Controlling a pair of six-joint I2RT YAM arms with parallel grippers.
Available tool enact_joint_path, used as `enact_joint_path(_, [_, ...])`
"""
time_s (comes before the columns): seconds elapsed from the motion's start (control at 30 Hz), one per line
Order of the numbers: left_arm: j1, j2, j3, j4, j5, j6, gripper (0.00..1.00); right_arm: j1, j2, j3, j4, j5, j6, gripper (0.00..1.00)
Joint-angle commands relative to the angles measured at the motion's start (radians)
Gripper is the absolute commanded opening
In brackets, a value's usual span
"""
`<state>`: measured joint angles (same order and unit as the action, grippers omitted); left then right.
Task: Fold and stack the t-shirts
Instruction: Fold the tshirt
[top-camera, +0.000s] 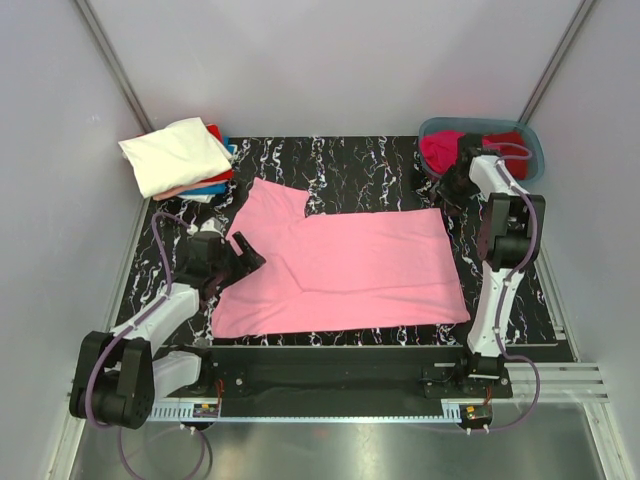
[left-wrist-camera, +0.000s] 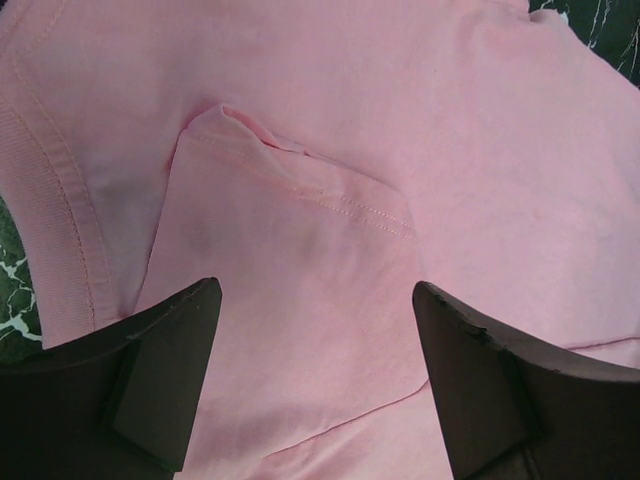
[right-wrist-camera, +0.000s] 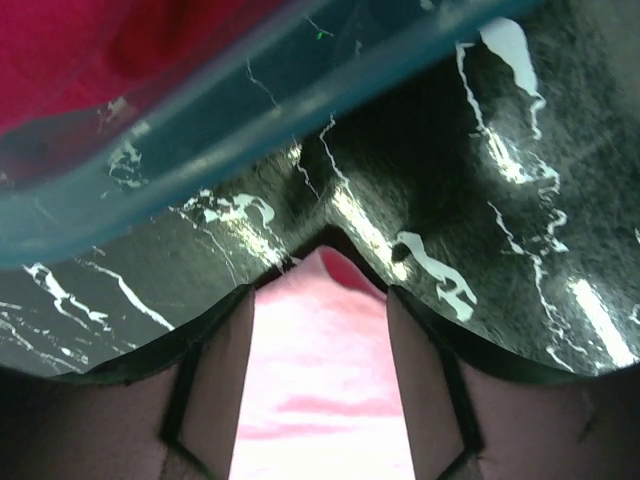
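Observation:
A light pink t-shirt (top-camera: 350, 265) lies spread on the black marbled mat. My left gripper (top-camera: 240, 258) hovers open over its left side; in the left wrist view (left-wrist-camera: 315, 290) the fingers straddle a sleeve folded over the body (left-wrist-camera: 290, 230). My right gripper (top-camera: 452, 190) is at the shirt's far right corner, beside the tub. Its jaws stand half closed and still apart (right-wrist-camera: 320, 290), with the curled pink corner (right-wrist-camera: 320, 380) between them. Folded t-shirts (top-camera: 180, 158) are stacked at the far left, cream-white on top.
A grey-blue plastic tub (top-camera: 532, 145) at the far right holds a magenta tee (top-camera: 440, 148) and a dark red one (top-camera: 505, 140); its wall (right-wrist-camera: 200, 140) is just ahead of my right fingers. Grey walls close in the mat on three sides.

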<state>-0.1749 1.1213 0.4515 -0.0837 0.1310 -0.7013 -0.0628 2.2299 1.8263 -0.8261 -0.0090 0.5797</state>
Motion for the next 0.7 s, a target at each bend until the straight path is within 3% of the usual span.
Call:
enact_joint_path(0.0, [-0.003, -0.006, -0.002, 0.081, -0.008, 0.005, 0.82, 0.014, 0.045, 0.070, -0.016, 0.046, -0.009, 0.61])
enact_joint_path(0.23, [-0.003, 0.006, -0.002, 0.081, -0.007, 0.005, 0.82, 0.043, 0.079, 0.071, 0.001, 0.046, -0.004, 0.47])
enact_joint_path(0.37, [-0.003, 0.006, 0.013, 0.081, -0.024, 0.005, 0.82, 0.044, 0.079, 0.056, 0.007, 0.044, -0.017, 0.22])
enact_joint_path(0.43, [-0.003, 0.011, 0.038, 0.032, -0.053, 0.005, 0.79, 0.044, 0.068, 0.041, 0.013, 0.049, -0.027, 0.15])
enact_joint_path(0.53, [-0.003, 0.055, 0.156, -0.079, -0.155, 0.022, 0.76, 0.044, 0.048, 0.018, 0.019, 0.064, -0.035, 0.05])
enact_joint_path(0.67, [-0.002, 0.214, 0.485, -0.211, -0.246, 0.085, 0.75, 0.044, 0.007, -0.030, 0.036, 0.092, -0.044, 0.00])
